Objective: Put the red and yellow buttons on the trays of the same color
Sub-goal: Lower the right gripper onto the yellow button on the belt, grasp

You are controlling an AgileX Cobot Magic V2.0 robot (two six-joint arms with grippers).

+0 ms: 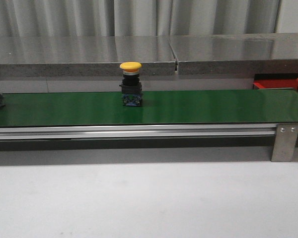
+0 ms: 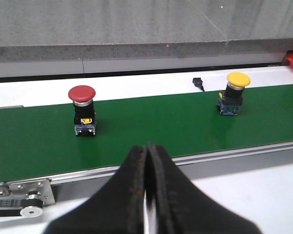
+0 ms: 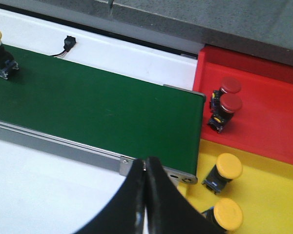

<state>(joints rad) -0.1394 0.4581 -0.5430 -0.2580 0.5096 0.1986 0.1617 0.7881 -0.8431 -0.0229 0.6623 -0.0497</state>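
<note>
Black fingers of the left gripper (image 2: 147,195) sit pressed together with nothing between them, above the near edge of the long green belt (image 2: 151,124), and the right gripper (image 3: 146,204) is likewise closed and empty over the belt's end. On the belt stand a red-capped push button (image 2: 82,105) and, well apart from it, a yellow-capped push button (image 1: 130,82), both upright on dark bodies. Past the belt's end, the bright red tray (image 3: 273,112) holds two red buttons (image 3: 225,105) touching each other, and the yellow tray (image 3: 268,195) beside it holds two yellow buttons (image 3: 223,168).
</note>
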